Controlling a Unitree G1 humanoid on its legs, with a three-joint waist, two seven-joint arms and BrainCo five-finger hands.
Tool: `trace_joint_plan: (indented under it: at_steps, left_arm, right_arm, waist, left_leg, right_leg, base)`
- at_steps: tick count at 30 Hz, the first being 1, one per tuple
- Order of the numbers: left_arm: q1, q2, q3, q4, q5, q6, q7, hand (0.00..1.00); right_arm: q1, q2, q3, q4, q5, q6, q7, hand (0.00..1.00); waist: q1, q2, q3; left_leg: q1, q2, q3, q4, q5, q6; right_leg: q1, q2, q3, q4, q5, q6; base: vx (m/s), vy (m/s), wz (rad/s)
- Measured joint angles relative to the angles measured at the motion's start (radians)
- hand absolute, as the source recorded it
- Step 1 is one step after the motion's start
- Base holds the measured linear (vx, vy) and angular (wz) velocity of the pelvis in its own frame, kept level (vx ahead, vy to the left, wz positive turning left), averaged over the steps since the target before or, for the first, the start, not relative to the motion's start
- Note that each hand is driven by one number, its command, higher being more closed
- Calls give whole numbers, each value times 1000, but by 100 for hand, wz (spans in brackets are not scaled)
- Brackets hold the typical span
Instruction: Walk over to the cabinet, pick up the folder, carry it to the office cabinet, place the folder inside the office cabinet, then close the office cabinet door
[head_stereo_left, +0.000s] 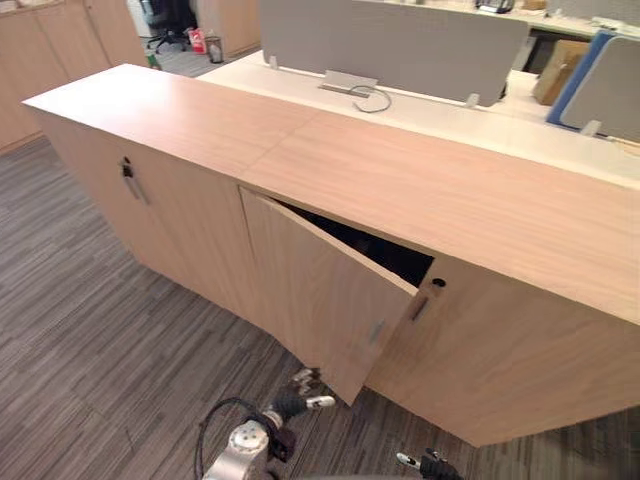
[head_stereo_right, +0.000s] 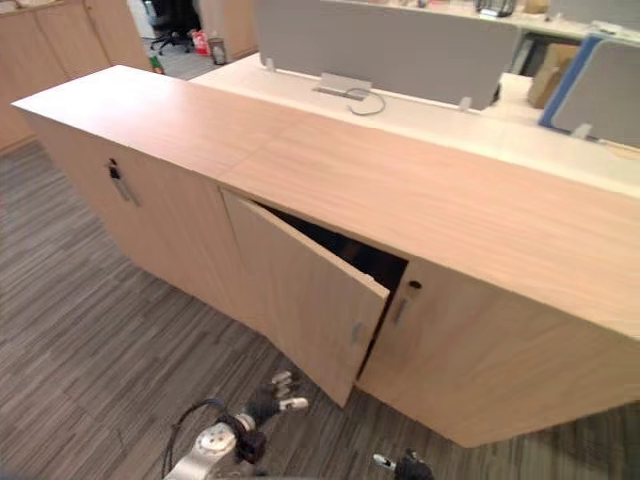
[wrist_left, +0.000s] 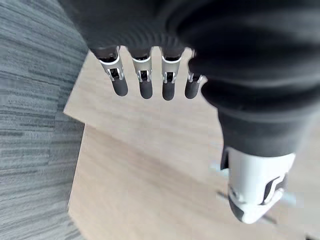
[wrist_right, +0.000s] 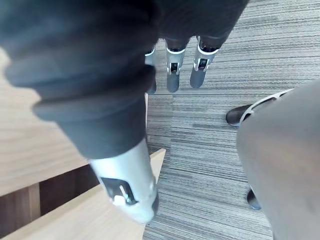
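Office cabinet door (head_stereo_left: 325, 290) stood ajar at frame centre, free edge swung toward lower centre. Left hand (head_stereo_left: 305, 390), fingers straight and released, lay just below that edge. Right hand (wrist_right: 173, 75), likewise released, lay farther off at bottom edge. Folder judged already inside, hidden.

grey striped carpet (head_stereo_left: 90, 330) underfoot. white desk (head_stereo_left: 430, 115) further back, looped cable (head_stereo_left: 372, 98) on it, topped with grey divider screen (head_stereo_left: 400, 45). blue-edged screen (head_stereo_left: 610, 85) to the right, cardboard box (head_stereo_left: 556, 68) between the two. wood-veneer storage units (head_stereo_left: 40, 60) along far left, black office chair (head_stereo_left: 165, 20) near them.
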Motion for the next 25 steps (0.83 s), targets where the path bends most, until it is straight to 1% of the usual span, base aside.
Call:
trace_joint_plan:
  at_steps: [1, 2, 4, 5, 6, 7, 8, 9, 10, 11, 12, 13, 14, 15, 16, 18, 20, 24, 25]
  left_arm:
    - [0, -2, 45, 25, 0, -2, 27, 0]
    - [3, -2, 69, 37, 0, -2, 34, 0]
    - [11, -1, 166, 83, -2, -3, 47, 0]
    - [17, -1, 223, 112, -9, -3, 50, 0]
    - [23, -1, 246, 129, -11, -4, 52, 0]
    - [32, -2, 288, 177, -12, -5, 52, 0]
    - [33, 1, 309, 210, -6, -5, 52, 0]
    - [44, -2, 351, 263, 20, -4, 54, 0]
    - [61, -3, 390, 304, 74, 0, 56, 0]
    - [71, -4, 413, 323, 86, 1, 56, 0]
    - [79, -9, 453, 344, 119, 2, 63, 0]
    - [84, -4, 471, 357, 145, 4, 65, 0]
    - [89, -4, 478, 363, 150, 5, 67, 0]
    - [94, -4, 493, 381, 163, 6, 73, 0]
    - [99, -6, 503, 392, 166, 8, 79, 0]
    - [111, -16, 526, 398, 163, 8, 86, 0]
    - [120, -23, 549, 401, 160, 8, 92, 0]
    - [119, -21, 541, 414, 160, 8, 107, 0]
    - [117, -10, 511, 420, 162, 7, 109, 0]
  right_arm:
    - [0, -7, 19, -7, 14, -5, -4, 0]
    - [-1, -11, 23, -8, 18, -6, -5, 0]
    - [-2, -24, 23, -7, 25, -7, -5, 0]
    - [-1, -34, 23, -4, 22, -7, -3, 0]
    - [-2, -40, 23, -3, 21, -6, -3, 0]
    - [-3, -51, 22, -2, 18, -6, 0, 0]
    - [-7, -51, 22, 0, 12, -5, 2, 0]
    - [-8, -48, 24, -4, -4, -5, 6, 0]
    - [-6, -44, 31, -9, -16, -4, 8, 0]
    - [-3, -39, 31, -10, -16, -4, 9, 0]
    - [3, -34, 31, -14, -16, -5, 10, 0]
    - [11, -24, 39, -12, -15, -4, 11, 0]
    - [11, -24, 53, -11, -14, -5, 11, 0]
    - [12, -22, 69, -9, -13, -6, 11, 0]
    - [12, -14, 69, -5, -12, -6, 12, 0]
    - [12, -4, 67, 1, -11, -7, 11, 0]
    - [10, 4, 57, 5, -11, -7, 12, 0]
    - [9, 10, 40, 13, -12, -8, 11, 0]
    - [9, 11, 19, 17, -12, -8, 11, 0]
  waist:
    - [3, 2, 14]
    - [4, 6, 22]
    - [20, 22, 40]
    - [31, 26, 45]
    - [37, 34, 44]
    - [44, 53, 42]
    - [44, 53, 43]
    - [43, 46, 44]
    - [43, 36, 43]
    - [43, 32, 38]
    - [43, 23, 22]
    - [46, 9, 8]
    - [48, 10, 1]
    - [44, 2, -19]
    - [44, 3, -29]
    - [45, -1, -36]
    - [51, 1, -40]
    - [49, -2, -43]
    - [43, -5, -45]
  left_leg:
    - [-2, -5, -66, 21, 0, 0]
    - [-1, -9, -99, 27, 0, 0]
    - [3, -45, -246, 29, -3, -5]
    - [5, -71, -357, 9, -14, -24]
    - [15, -81, -411, -16, -25, -41]
    - [63, -89, -497, -90, -43, -74]
    - [76, -93, -490, -111, -40, -84]
    - [94, -100, -453, -135, -33, -79]
    - [110, -102, -424, -149, -33, -75]
    - [112, -106, -411, -158, -31, -71]
    - [119, -115, -396, -183, -21, -63]
    - [145, -125, -379, -229, -4, -59]
    - [148, -129, -374, -249, 5, -54]
    - [161, -136, -367, -282, 18, -54]
    - [168, -141, -366, -308, 27, -49]
    - [184, -144, -364, -332, 33, -49]
    - [194, -142, -365, -343, 35, -50]
    - [213, -141, -368, -361, 35, -50]
    - [220, -141, -372, -364, 35, -50]
  right_leg:
    - [0, 3, 25, 5, 2, -3]
    - [-2, 4, 39, 9, 4, -5]
    - [-18, 4, 93, 21, 6, -5]
    - [-35, 4, 131, 25, 13, -4]
    - [-40, 6, 149, 24, 17, 1]
    - [-56, 14, 187, 21, 25, 13]
    - [-60, 12, 197, 20, 27, 15]
    - [-60, -2, 221, 14, 39, 20]
    - [-53, -15, 241, 6, 54, 22]
    - [-53, -21, 249, 0, 59, 25]
    - [-60, -34, 256, -10, 63, 31]
    - [-65, -46, 271, -21, 68, 36]
    - [-67, -50, 274, -25, 69, 38]
    - [-70, -58, 274, -34, 70, 40]
    - [-70, -62, 273, -42, 70, 40]
    - [-67, -64, 272, -53, 71, 40]
    - [-62, -59, 266, -59, 71, 40]
    - [-45, -59, 254, -73, 71, 40]
    - [-36, -60, 242, -75, 71, 40]
  base:
    - [-76, -15, -45]
    - [-79, 17, -55]
    - [-96, 68, -65]
    - [-98, 87, -70]
    - [-56, 125, -91]
    - [-25, 123, -73]
    - [-32, 185, -77]
    - [-17, 186, -64]
    - [-12, 185, -61]
    - [23, 144, -43]
    - [30, 113, -31]
    - [44, 91, -26]
    - [68, 58, -20]
    - [88, 34, -6]
    - [101, 30, -1]
    - [133, 20, -2]
    - [122, 6, -2]
    - [70, 3, 1]
    - [24, 7, 5]
